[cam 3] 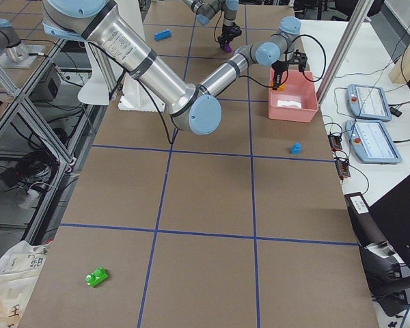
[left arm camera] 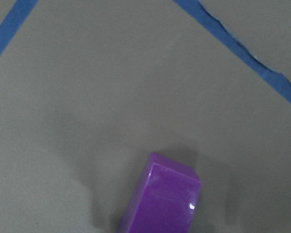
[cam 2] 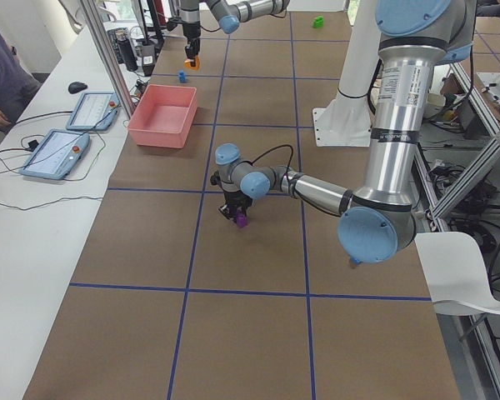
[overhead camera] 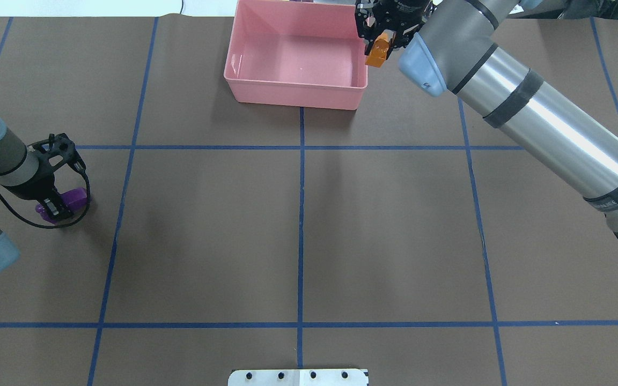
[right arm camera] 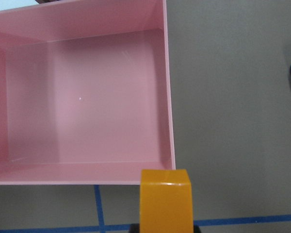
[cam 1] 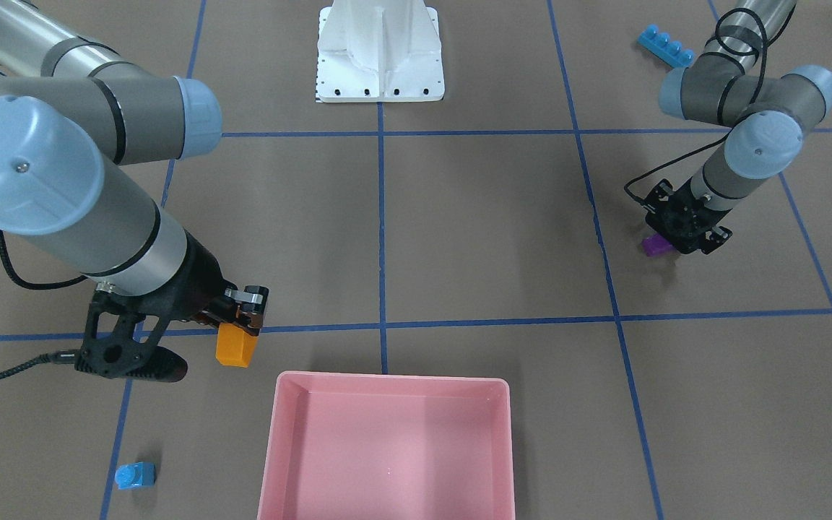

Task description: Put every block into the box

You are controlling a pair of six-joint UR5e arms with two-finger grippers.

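Orange one-stud brick fills the bottom of the right wrist view, and the right hand has it clenched between its fingers! It hangs just outside the pink box, off the box's corner nearer the robot on the robot's right side, beyond the wall. That box sits against the far edge of the bench, the operators' edge, about midway along.

Further along that same edge, toward the right end, the small blue brick lies on its own, well apart from the box.

Over to the left half now: the purple brick lies on the brown surface toward the bench's left end, about midway between the long edges. The left hand is right down on it, fingers either side, with purple showing on both sides. Clamped or loose? I cannot tell from these views.

The long blue brick rests near the robot's edge, toward the left end, behind the left arm's elbow. The green brick sits far off, near the bench's corner at the right end on the robot's side.
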